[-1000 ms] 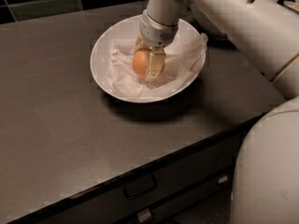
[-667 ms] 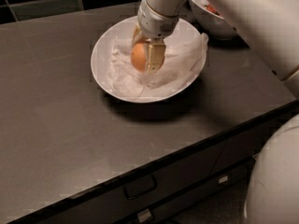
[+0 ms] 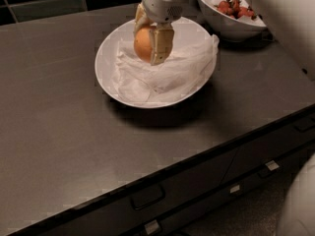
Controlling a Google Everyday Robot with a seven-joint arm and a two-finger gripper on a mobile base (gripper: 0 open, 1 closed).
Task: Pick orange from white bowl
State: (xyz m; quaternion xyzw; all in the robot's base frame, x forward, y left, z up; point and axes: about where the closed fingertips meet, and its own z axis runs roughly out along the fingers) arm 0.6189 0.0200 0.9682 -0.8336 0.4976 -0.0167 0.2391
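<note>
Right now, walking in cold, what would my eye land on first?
The claw, reaching down from the top of the view, is shut on the orange, well above the crumpled paper lining the white bowl in the middle of the dark counter. Behind it to the right stands a smaller bowl holding red pieces.

Small, smooth, round orange (image 3: 143, 43), clamped between the fingers of the gripper (image 3: 149, 49), sits over the back-middle of the white bowl (image 3: 105, 50). It looks raised well clear of the crumpled white paper lining. The bowl is wide, shallow, glossy and upright on the dark counter.
</note>
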